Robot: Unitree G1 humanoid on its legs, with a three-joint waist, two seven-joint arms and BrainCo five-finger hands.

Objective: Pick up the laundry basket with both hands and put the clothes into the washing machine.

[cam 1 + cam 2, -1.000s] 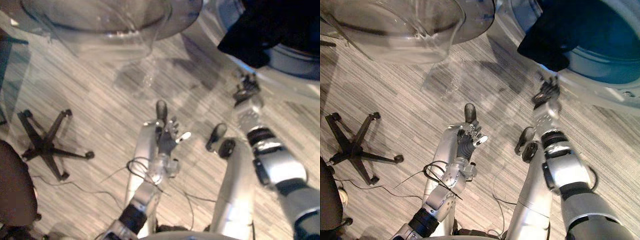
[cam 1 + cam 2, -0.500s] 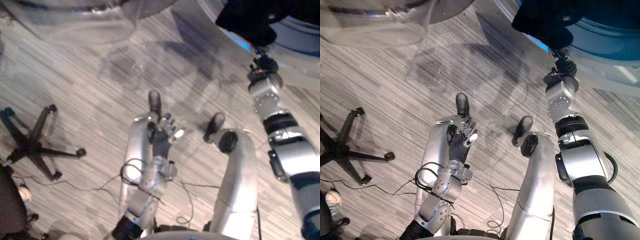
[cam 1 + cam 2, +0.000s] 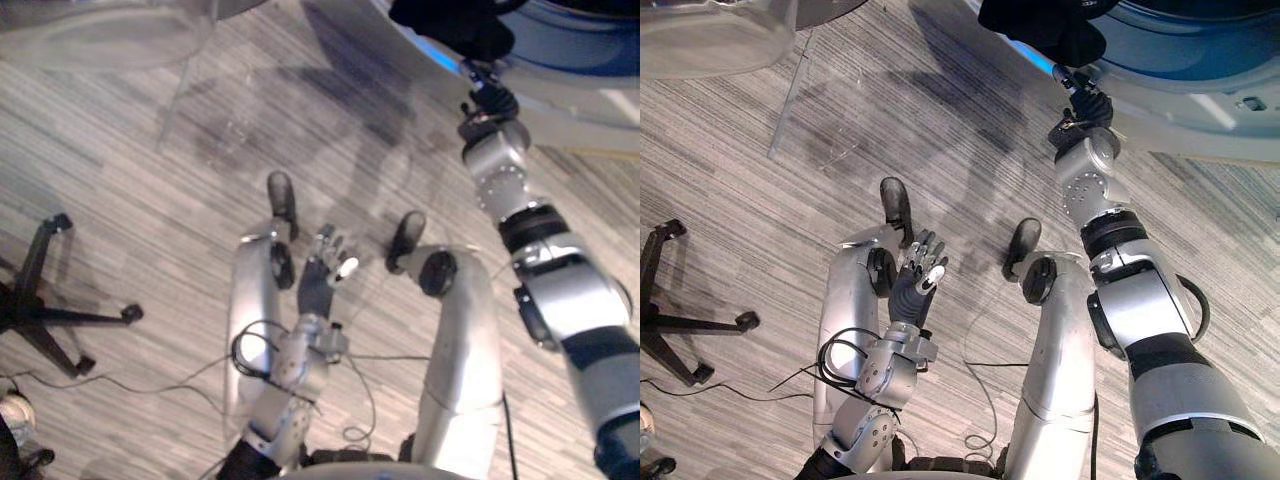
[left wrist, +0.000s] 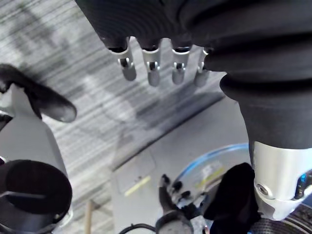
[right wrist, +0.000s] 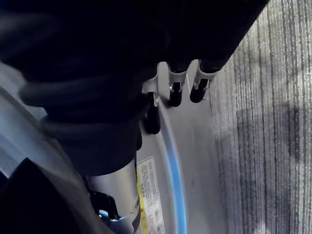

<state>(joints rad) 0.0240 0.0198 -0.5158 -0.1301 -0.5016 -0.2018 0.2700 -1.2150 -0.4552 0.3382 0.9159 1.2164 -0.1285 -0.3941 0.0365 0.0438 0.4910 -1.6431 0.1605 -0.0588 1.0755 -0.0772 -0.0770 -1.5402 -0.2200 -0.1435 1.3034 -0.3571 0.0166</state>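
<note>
Late stage, likely: the dark garment (image 3: 1040, 25) hangs over the lip of the washing machine (image 3: 1205, 100) opening, partly inside, not fully in. Just under it is the right hand (image 3: 1081, 98), fingers spread and loose, nothing held; contact with the cloth is hard to tell. Low over the floor (image 3: 740, 200) is the left hand (image 3: 920, 272), fingers relaxed, empty. Left to do: push the garment fully into the drum.
</note>
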